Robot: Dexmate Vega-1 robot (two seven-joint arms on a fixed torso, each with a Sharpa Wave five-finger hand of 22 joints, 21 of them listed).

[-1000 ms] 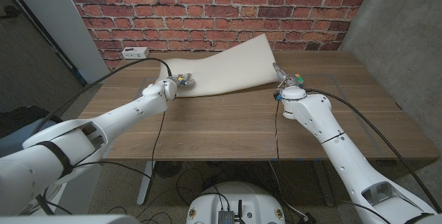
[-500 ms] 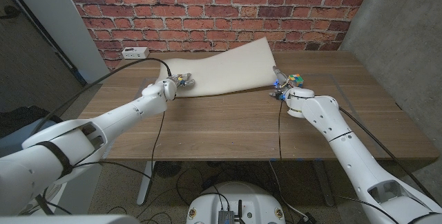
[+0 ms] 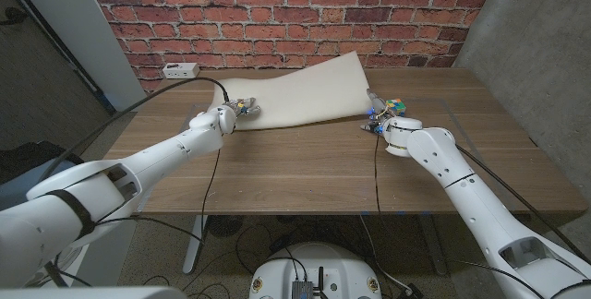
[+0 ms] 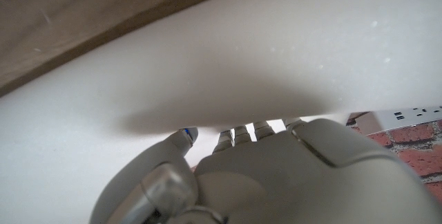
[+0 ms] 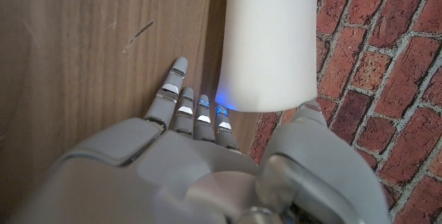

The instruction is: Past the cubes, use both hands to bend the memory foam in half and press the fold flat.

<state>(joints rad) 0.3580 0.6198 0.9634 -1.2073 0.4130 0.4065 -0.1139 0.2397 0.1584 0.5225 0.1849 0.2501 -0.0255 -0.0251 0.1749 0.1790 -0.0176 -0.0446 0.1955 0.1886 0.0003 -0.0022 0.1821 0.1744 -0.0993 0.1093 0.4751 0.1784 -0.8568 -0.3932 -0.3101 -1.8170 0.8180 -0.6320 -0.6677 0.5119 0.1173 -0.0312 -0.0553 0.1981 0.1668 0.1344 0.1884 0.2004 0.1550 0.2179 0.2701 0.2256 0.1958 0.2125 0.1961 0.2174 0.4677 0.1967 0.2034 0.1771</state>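
The memory foam [image 3: 305, 89] is under the open left robot hand [image 3: 242, 108] (right robot hand [image 3: 380, 112] holding the foam's right end, at 3 o'clock); regrasping, then folding, is likely required.

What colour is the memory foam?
Off-white, a cream tone; the memory foam shows best in the head view.

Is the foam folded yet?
No. The foam lies spread out, with only its right end lifted off the table.

My two arms are glossy white rounded shells; a black band rings my left upper arm; thin black cables trail along both; my grey-plastic left hand [image 4: 276, 175] and right hand [image 5: 200, 162] have silver finger segments, blue-lit tips.
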